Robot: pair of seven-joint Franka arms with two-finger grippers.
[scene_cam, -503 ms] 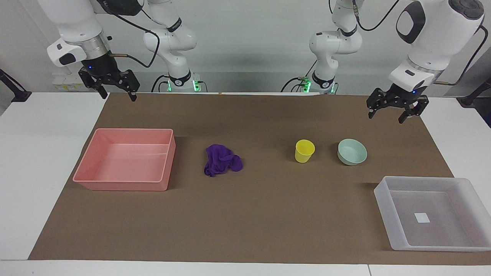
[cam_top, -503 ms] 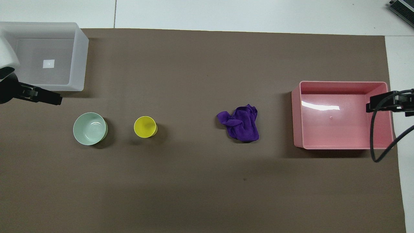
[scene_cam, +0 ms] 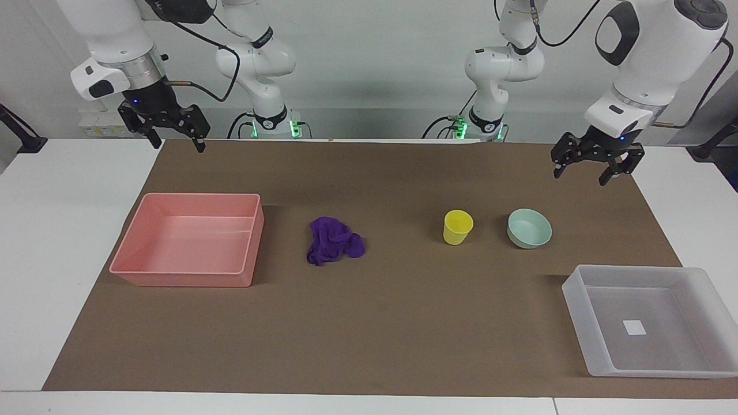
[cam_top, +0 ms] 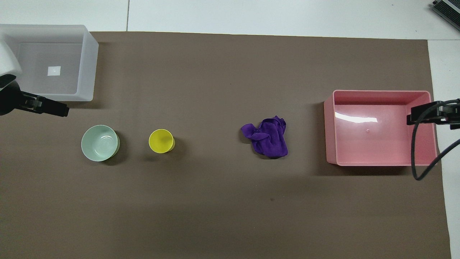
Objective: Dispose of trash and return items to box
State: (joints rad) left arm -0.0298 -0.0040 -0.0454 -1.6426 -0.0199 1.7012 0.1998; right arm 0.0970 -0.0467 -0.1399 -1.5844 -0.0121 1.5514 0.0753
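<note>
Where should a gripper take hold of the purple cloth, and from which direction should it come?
Probably from straight above, closing on the raised folds at the middle of the purple cloth. It lies as a loose crumpled wad on the brown mat, with no rim or handle, and nothing beside it blocks a descent.

Legible text, labels, brands, numbers: none. The white square sticker [scene_cam: 635, 327] on the floor of the translucent box [scene_cam: 578, 308], lower right of the facing view, appears blank; lettering on an arm joint collar [scene_cam: 262, 38], upper left, is too small to read.
</note>
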